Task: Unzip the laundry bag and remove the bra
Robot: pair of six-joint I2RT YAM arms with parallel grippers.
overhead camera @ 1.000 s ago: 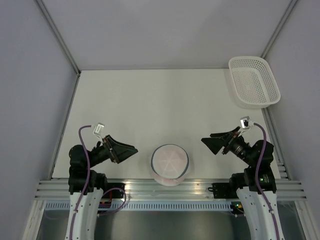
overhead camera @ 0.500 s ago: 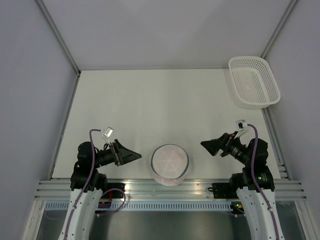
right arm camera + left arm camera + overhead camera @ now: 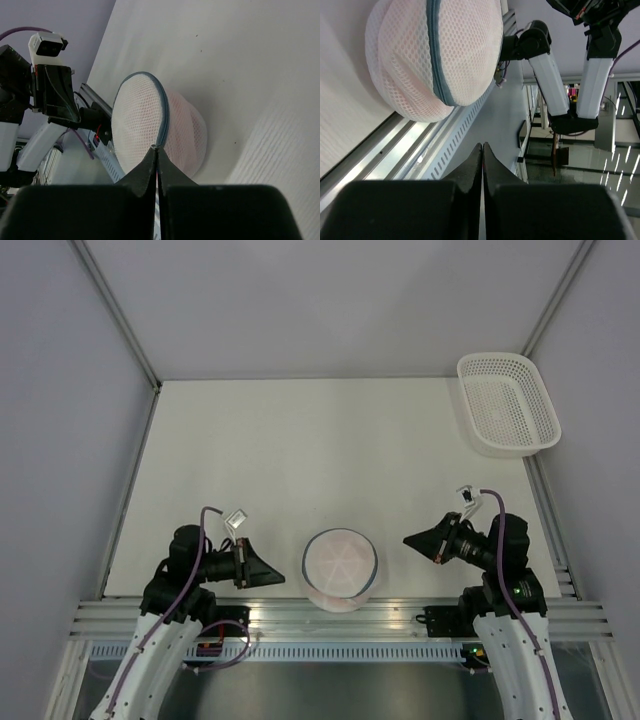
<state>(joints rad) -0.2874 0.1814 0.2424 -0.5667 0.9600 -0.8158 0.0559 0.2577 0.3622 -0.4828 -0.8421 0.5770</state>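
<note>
You will find nothing readable here: no lettering, brand, number or sign shows legibly in any view. The small white block (image 3: pixel 47 46) seen from the right wrist camera is too blurred to show print.

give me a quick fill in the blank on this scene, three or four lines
The laundry bag lies at the ____ edge of the table. The left pincer and right pincer are both ____. The bra seen through the mesh is ____. The basket sits at the table's far ____ corner.
Missing words: near; shut; pink; right.
</note>
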